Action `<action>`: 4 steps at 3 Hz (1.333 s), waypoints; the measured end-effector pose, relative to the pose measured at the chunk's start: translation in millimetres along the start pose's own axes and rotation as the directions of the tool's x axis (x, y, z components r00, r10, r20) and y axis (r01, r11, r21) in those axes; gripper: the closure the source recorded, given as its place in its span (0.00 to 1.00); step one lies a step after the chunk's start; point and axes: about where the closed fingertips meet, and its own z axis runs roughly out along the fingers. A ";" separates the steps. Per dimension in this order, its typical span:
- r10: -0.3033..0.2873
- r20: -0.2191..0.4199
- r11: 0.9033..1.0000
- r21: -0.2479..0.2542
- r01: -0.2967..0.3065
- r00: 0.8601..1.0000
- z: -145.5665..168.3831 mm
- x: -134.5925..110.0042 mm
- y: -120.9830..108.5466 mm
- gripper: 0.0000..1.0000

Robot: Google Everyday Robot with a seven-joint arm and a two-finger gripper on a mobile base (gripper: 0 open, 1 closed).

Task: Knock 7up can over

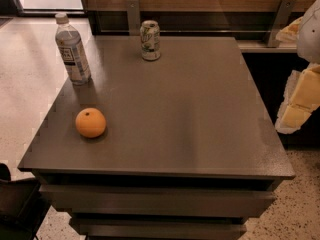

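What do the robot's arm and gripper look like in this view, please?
Only parts show, at the right edge of the view. The arm is a smooth, rounded, whitish shell. Below it, the gripper is built of blocky pale-yellow segments with whitish edges. No cables or markings are visible.

The can (150,40) is seen in shiny metal, the bottle (72,49) in clear glossy plastic. The table (190,114) is finished smooth and matt, and the gripper (299,103), at the right edge, is cased in pale plastic.
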 end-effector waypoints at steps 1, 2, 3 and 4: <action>0.000 0.000 1.000 0.000 0.000 1.000 -0.1 0.0 0.0 0.00; 0.009 0.009 1.000 0.009 -0.009 1.000 -0.1 -1.4 -4.6 0.00; 0.068 0.054 0.997 0.029 -0.070 0.996 4.5 -8.1 -25.3 0.00; 0.139 0.157 0.988 0.050 -0.148 0.978 13.5 -20.8 -46.9 0.00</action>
